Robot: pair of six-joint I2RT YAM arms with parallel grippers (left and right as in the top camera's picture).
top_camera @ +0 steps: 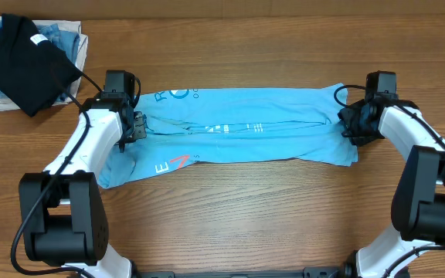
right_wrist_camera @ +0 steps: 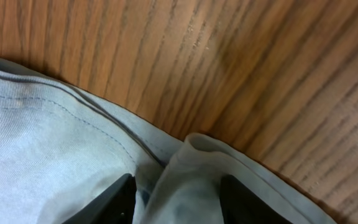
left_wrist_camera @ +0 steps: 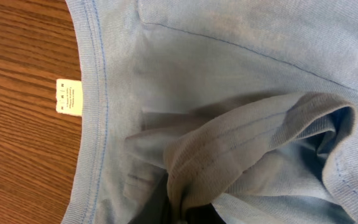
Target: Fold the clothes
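The clothes, a sky-blue t-shirt (top_camera: pixel 246 135), lie folded lengthwise into a long band across the table, with white lettering (top_camera: pixel 234 127) and a red-orange mark (top_camera: pixel 178 162) showing. My left gripper (top_camera: pixel 135 127) is at the collar end, shut on a bunched fold of the shirt (left_wrist_camera: pixel 229 143) that rises from between its jaws (left_wrist_camera: pixel 185 216). A white neck label (left_wrist_camera: pixel 69 96) lies beside the collar rib. My right gripper (top_camera: pixel 348 123) is at the hem end. Its black fingers (right_wrist_camera: pixel 114 202) stand apart, and a loose ridge of the shirt (right_wrist_camera: pixel 185 180) stands between them.
A black folded shirt (top_camera: pixel 25 62) lies on denim-blue and white folded garments (top_camera: pixel 64 35) at the back left corner. Bare wooden table (top_camera: pixel 246 216) runs along the front of the t-shirt and shows behind the hem (right_wrist_camera: pixel 260 74).
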